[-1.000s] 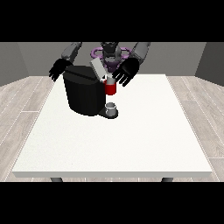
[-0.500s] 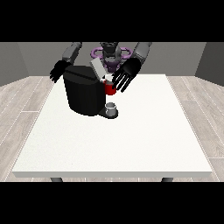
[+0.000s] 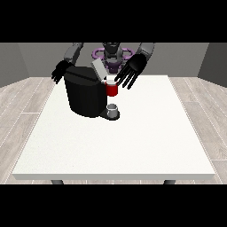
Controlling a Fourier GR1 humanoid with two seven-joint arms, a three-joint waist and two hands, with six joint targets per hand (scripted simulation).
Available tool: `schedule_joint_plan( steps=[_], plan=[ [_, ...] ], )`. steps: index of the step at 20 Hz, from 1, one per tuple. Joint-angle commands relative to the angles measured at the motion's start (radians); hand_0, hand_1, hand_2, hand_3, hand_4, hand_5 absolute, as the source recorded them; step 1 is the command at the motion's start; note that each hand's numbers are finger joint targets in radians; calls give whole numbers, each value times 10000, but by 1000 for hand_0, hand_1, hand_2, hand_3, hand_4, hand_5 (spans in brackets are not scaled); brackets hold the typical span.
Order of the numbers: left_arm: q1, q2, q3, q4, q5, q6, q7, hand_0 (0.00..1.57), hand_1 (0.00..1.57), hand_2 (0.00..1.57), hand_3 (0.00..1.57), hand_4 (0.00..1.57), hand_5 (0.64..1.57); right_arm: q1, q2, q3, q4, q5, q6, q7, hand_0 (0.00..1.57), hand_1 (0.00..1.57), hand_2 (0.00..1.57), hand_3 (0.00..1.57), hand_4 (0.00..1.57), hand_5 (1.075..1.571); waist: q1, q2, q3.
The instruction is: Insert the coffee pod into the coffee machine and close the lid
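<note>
The hand at the view's right [image 3: 132,70] hangs with its fingers spread and pointing down toward the near side, holding nothing; its fingertips reach the upper right edge of the coffee pod [image 3: 111,89], though whether they touch it cannot be told. The coffee pod is the small whitish piece on top of the red pod holder at the upper right corner of the coffee machine [image 3: 86,93], directly above a small grey cup [image 3: 113,109] that stands on the machine's base. The coffee machine is a tall black block at the far left-centre of the white table [image 3: 133,142]. Its grey lid [image 3: 98,68] stands raised and tilted, rising from the machine's top just left of the pod. The hand at the view's left [image 3: 59,72] hovers at the machine's far left corner, fingers loosely spread and pointing down, grasping nothing. Behind both arms, the robot's torso [image 3: 112,57] stands at the table's far edge.
</note>
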State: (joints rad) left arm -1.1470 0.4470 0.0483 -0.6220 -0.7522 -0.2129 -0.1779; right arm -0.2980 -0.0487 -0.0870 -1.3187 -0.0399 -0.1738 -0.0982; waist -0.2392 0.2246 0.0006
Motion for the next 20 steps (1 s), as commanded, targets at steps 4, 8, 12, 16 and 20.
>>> schedule_joint_plan(
  steps=[4,8,12,16,20],
  plan=[
    [216,-365,37,-244,43,-336,402,0,0,0,0,0,1571,751,76,110,324,55,123,-340,0,0,0,0,416,1571,172,-953,-3],
    [884,-1104,440,-448,619,-102,502,0,0,0,0,0,1571,442,-12,-398,515,-308,-94,87,0,0,0,0,381,1571,771,-1370,-5],
    [1719,-1906,1582,-522,2012,151,377,0,0,0,0,0,1571,1427,-325,-691,808,-599,453,-313,0,0,0,0,387,1571,1329,-2240,-5],
    [2598,-2803,2602,-519,3436,89,-93,0,0,0,0,237,1571,2021,4,-657,763,-435,-3,-421,0,0,0,0,424,1571,1764,-3044,-13],
    [3843,-2871,2814,-660,3956,-390,-446,0,0,0,0,0,1571,2510,-278,-761,431,-533,175,-169,0,0,0,0,445,1571,2199,-4080,-10]
  ],
)
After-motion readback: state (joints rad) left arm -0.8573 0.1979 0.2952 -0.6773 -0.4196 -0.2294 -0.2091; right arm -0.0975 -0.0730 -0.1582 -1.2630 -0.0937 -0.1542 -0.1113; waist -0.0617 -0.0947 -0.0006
